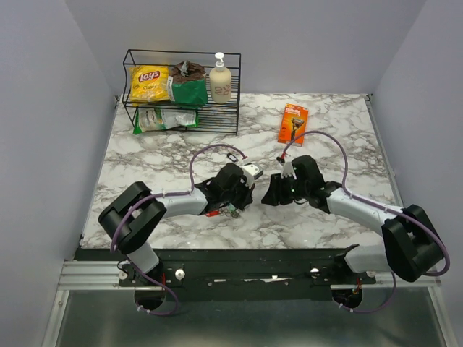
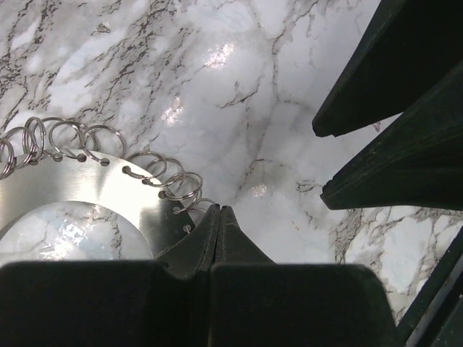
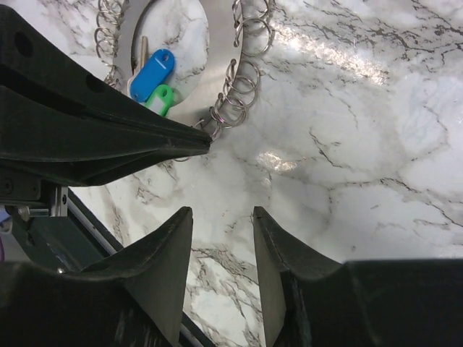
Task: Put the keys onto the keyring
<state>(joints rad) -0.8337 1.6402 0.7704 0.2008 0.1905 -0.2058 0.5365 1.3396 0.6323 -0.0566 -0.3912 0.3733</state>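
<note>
While the left gripper (image 2: 219, 209) sits pressed together at the keyring (image 2: 79, 182), the right gripper (image 3: 222, 212) gapes.

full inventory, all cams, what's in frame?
keyring: 1, silver, edged with split rings, table centre
keys: blue and green heads visible, inside keyring
wire rack: 1, black, back left
chips bag: 1, yellow, rack top
bag: 1, green, rack top
pump bottle: 1, cream, rack top
packet: 1, green-white, rack bottom
box: 1, orange, back centre-right
table: 1, white-grey marble
left gripper: black, shut at keyring's edge
right gripper: black, open, opposite
</note>
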